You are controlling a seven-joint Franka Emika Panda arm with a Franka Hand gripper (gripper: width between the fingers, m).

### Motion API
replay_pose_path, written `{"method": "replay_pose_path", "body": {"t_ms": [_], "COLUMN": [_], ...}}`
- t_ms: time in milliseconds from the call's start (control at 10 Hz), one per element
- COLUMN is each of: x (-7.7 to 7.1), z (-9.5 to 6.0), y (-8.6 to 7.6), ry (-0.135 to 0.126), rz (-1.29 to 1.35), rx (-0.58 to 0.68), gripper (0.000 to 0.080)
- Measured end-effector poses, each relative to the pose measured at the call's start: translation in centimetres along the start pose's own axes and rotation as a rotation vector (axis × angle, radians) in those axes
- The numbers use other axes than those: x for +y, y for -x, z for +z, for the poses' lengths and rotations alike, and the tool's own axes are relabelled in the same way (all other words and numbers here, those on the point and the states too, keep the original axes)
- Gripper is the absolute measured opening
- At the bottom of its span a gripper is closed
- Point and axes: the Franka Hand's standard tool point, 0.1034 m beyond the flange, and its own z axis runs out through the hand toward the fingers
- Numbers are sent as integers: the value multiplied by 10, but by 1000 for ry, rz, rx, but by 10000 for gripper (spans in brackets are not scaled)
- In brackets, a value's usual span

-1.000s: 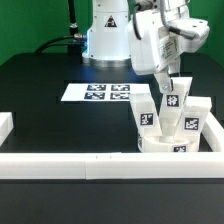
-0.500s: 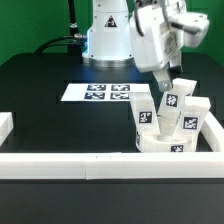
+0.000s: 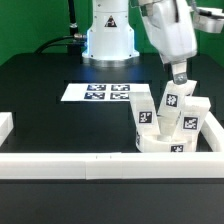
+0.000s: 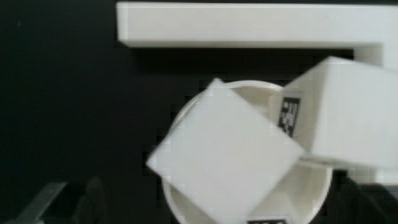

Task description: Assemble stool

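Where the exterior view comes nearest to us, a long white front rail (image 3: 70,165) crosses the black desk (image 3: 45,120). Just behind it, toward the exterior view's right, we find the stool's round seat (image 3: 158,147) lying in the corner that this rail makes with a side rail (image 3: 214,132). Three tagged legs stand close together on the seat: the left leg (image 3: 146,116), the middle leg (image 3: 172,102) and the right leg (image 3: 193,118). We cannot tell whether they sit in its holes. In the wrist view one leg (image 4: 222,150) fills the middle, with another leg (image 4: 347,110) touching it. Just above the middle leg hangs the hand (image 3: 180,76), gripping nothing that we can see; its fingers stand wide open. Farther back the marker board (image 3: 100,93) lies flat, and behind it rises the robot base (image 3: 108,35)
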Motion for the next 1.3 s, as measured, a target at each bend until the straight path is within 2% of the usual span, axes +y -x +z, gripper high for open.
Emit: {"method": "replay_pose_path", "body": {"t_ms": [200, 600, 800, 1000, 1300], "x": [-2, -3, 0, -5, -4], "z": [-1, -1, 4, 3, 3], "y": [2, 2, 12, 23, 20], "ry": [15, 23, 77, 141, 155], "rz": [-353, -645, -1031, -1262, -1469], "rx": [14, 12, 34, 39, 29], "gripper": [649, 649, 649, 649, 649]}}
